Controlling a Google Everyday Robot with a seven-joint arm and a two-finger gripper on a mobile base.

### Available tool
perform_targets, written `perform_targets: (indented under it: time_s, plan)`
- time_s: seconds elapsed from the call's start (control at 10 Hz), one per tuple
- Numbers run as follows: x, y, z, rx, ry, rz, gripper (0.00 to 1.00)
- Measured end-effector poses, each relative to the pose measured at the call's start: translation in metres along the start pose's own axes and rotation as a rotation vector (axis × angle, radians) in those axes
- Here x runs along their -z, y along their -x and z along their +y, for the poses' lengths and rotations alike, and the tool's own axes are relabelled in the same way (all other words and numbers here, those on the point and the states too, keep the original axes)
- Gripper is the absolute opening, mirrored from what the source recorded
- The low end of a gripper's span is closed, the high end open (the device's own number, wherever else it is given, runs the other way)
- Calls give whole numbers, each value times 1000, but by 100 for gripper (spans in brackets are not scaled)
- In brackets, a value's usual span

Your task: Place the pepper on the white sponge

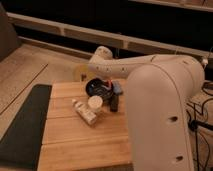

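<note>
The right of the view is filled by the white arm (pixel 160 95), stretched over a wooden table (pixel 75 142). A dark bowl (pixel 99 89) is set at the table's far edge, and the gripper (pixel 106 81) is held just above it, fingers closed. The pepper cannot be made out, so its place relative to the gripper cannot be told. A round cream cup (pixel 95 102) is placed beside a black bar (pixel 114 103).

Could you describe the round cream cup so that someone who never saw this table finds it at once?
On the wooden table, beside the long black mat, find the black bowl where the gripper reaches down. The cup stands in front of that bowl. It is pale and round, unlike the black bar and the white oblong item.
</note>
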Motion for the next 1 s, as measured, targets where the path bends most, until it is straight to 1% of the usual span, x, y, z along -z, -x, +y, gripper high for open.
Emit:
perform_targets:
  time_s: [0.2, 0.3, 0.4, 0.5, 0.7, 0.8, 0.9, 1.0]
  plan:
    - [-4, -14, -35, -87, -25, -5, 0]
    - [-11, -26, -56, -146, -27, -5, 0]
    - [-17, -31, -64, -173, -15, -10, 0]
    - [-23, -33, -70, -196, 7, -24, 0]
    - [-38, -29, -75, -182, 61, -63, 0]
    - [-43, -25, -71, -164, 87, -77, 0]
    - [-52, -20, -61, -130, 133, -95, 0]
    - [-61, -18, -49, -97, 176, -105, 0]
